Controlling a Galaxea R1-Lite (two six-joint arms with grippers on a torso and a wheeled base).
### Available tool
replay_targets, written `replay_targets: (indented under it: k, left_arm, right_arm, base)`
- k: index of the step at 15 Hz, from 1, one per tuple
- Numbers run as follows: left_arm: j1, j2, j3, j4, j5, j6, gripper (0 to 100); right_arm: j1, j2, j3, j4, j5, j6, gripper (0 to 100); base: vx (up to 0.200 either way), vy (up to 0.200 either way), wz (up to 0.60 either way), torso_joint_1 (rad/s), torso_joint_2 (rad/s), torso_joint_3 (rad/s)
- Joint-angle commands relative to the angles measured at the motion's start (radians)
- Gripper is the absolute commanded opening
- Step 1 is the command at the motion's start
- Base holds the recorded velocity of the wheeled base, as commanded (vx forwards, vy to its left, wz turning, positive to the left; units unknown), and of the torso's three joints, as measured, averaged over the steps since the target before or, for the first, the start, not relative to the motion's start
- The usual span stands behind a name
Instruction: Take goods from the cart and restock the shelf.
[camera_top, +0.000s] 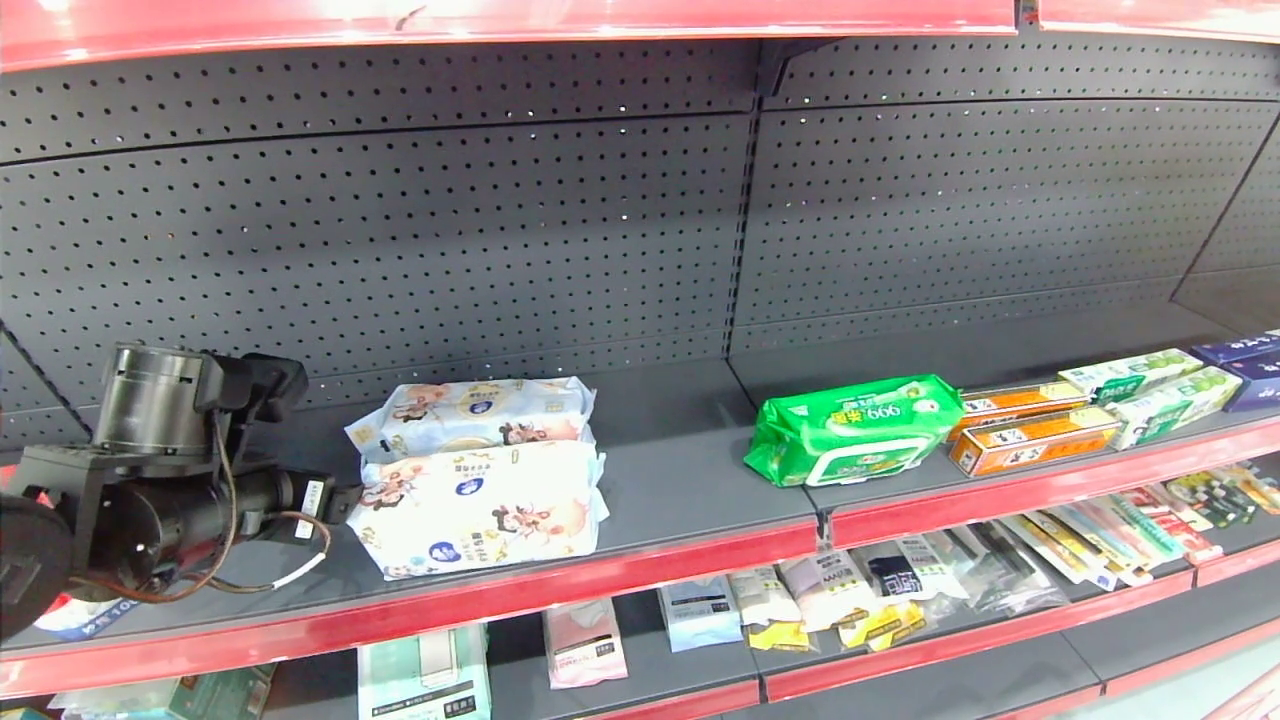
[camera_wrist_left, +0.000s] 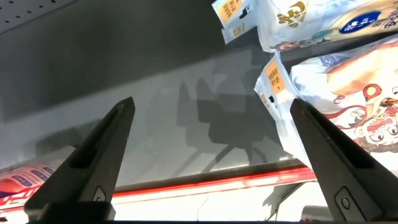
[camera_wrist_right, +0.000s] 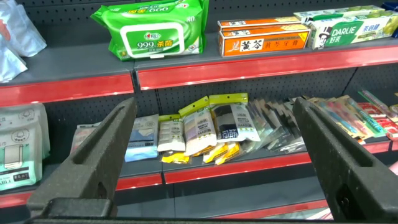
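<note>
Two white tissue packs lie on the grey shelf, one at the back and one in front. My left gripper stands open just left of the front pack, low over the shelf board, with nothing between its fingers. In the head view the left arm's wrist ends right beside that pack. My right gripper is open and empty, out in front of the shelving, facing the lower shelf of small hanging packs.
A green wipes pack, two orange boxes and toothpaste boxes line the shelf to the right. A red-and-white pack lies at the shelf's left end. Bare shelf lies between the tissue packs and the wipes.
</note>
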Motion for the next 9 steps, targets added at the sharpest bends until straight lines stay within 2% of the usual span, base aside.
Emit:
replay_targets:
  k: [1, 2, 3, 4, 6, 9]
  left_arm:
    - [0.013, -0.011, 0.002, -0.002, 0.0, 0.004, 100]
    - [0.069, -0.054, -0.003, 0.0, -0.006, 0.059, 100]
    - [0.095, -0.076, 0.0, 0.0, -0.009, 0.09, 100]
    - [0.155, -0.16, 0.017, 0.007, -0.055, 0.14, 100]
    - [0.185, -0.272, 0.056, 0.018, -0.15, 0.146, 100]
    - [0.193, -0.694, 0.227, 0.107, -0.316, 0.131, 100]
  right_arm:
    - [0.0, 0.001, 0.0, 0.001, 0.001, 0.0, 100]
    - [0.0, 0.001, 0.0, -0.001, 0.001, 0.0, 100]
    - [0.0, 0.0, 0.0, 0.001, 0.001, 0.0, 100]
    - [0.0, 0.001, 0.0, 0.001, 0.001, 0.0, 100]
    - [0.0, 0.001, 0.0, 0.001, 0.001, 0.0, 100]
    - [0.0, 0.001, 0.0, -0.001, 0.001, 0.0, 100]
  base:
    - [0.0, 0.0, 0.0, 0.0, 0.0, 0.0]
    - [0.0, 0.0, 0.0, 0.0, 0.0, 0.0]
    - [0.0, 0.0, 0.0, 0.0, 0.0, 0.0]
    - [0.0, 0.0, 0.0, 0.0, 0.0, 0.0]
    - [0.0, 0.0, 0.0, 0.0, 0.0, 0.0]
    - [0.0, 0.0, 0.0, 0.0, 0.0, 0.0]
